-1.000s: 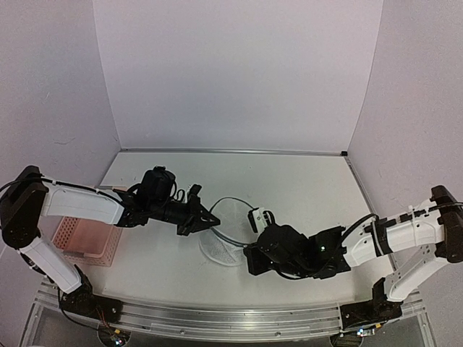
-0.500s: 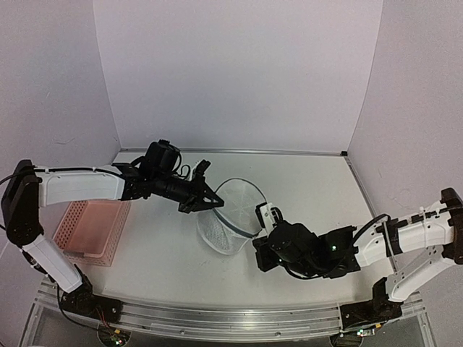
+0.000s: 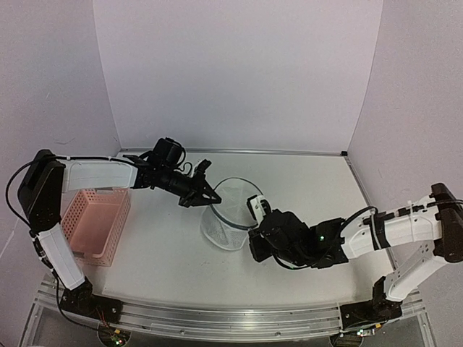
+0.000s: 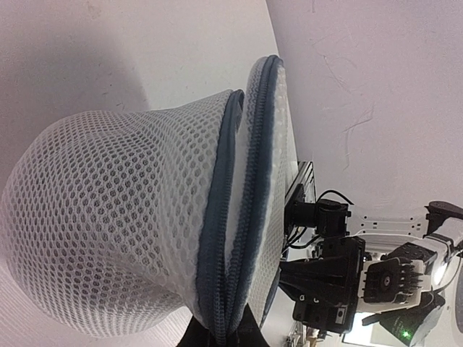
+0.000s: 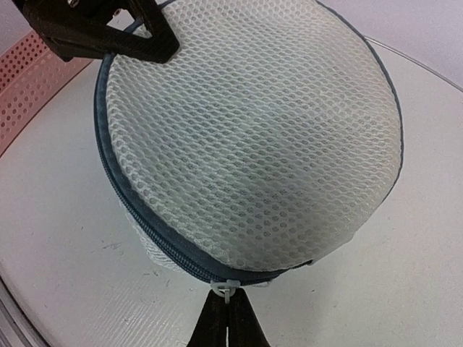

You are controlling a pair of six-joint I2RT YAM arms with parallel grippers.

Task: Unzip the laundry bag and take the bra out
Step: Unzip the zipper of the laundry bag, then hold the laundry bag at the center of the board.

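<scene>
The laundry bag (image 3: 230, 213) is a white mesh cylinder with a dark blue zip band, held between both arms at the table's middle. My left gripper (image 3: 208, 198) is shut on the zip band at the bag's far left rim; the left wrist view shows the band (image 4: 217, 238) pinched at my left gripper (image 4: 223, 337). My right gripper (image 5: 228, 307) is shut on the small white zipper pull (image 5: 224, 288) at the near rim of the bag (image 5: 246, 130). My right gripper (image 3: 255, 230) sits at the bag's right side. The bra is hidden.
A pink lattice basket (image 3: 94, 220) stands at the left, under the left arm, and its edge (image 5: 29, 79) shows in the right wrist view. The left fingers (image 5: 137, 40) appear there too. The right arm (image 4: 340, 282) lies to the right of the bag.
The left gripper has moved up and toward the back wall with the rim, drawing the flattened bag into a fuller cylinder. The right gripper has stayed on the near rim.
</scene>
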